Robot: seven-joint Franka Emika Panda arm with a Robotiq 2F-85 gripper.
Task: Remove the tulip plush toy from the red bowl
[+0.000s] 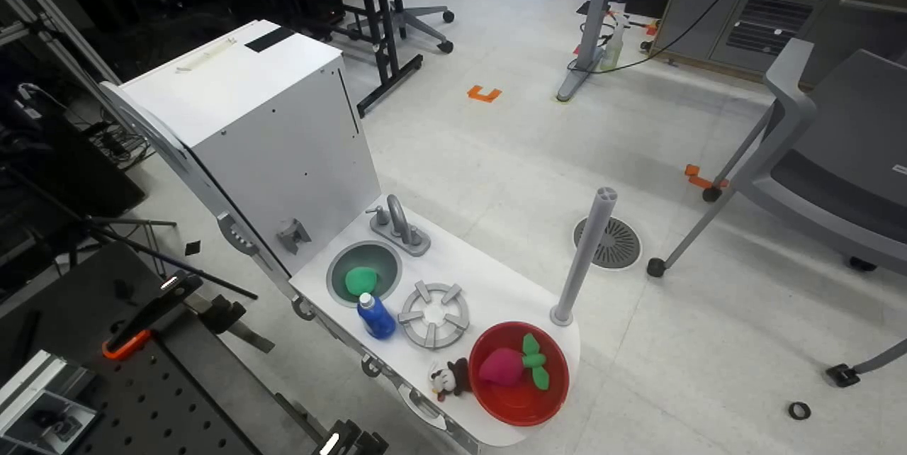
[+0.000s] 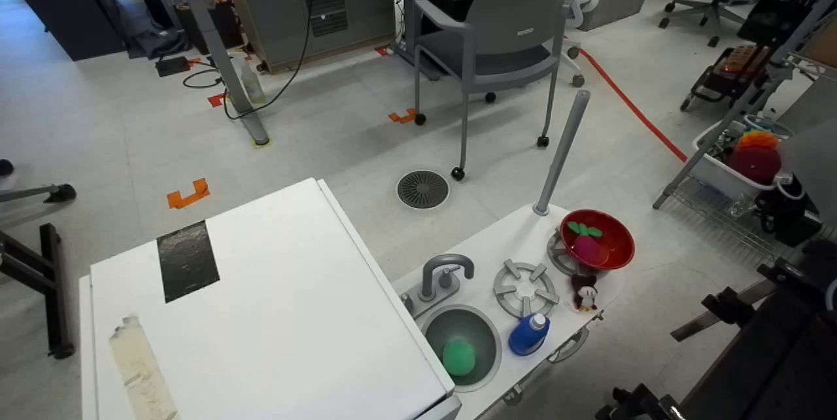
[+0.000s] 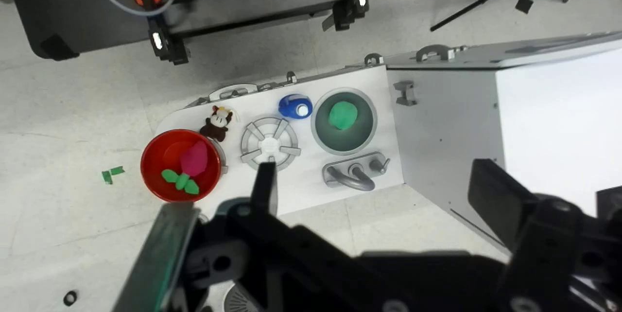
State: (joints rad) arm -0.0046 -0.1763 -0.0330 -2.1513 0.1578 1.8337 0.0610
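The gripper, jaws apart, hangs above a white counter; a grey chair stands on pale floor.

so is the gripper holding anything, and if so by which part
Nothing is held: the gripper is open, and the tulip plush toy lies in the red bowl.

The bowl looks like smooth, glossy plastic, the tulip and the toy like matt, soft cloth. The bottle, tap and table have a smooth plastic look, the tap the dullest of the three. The pincer is blurred in the wrist view, but seems matt.
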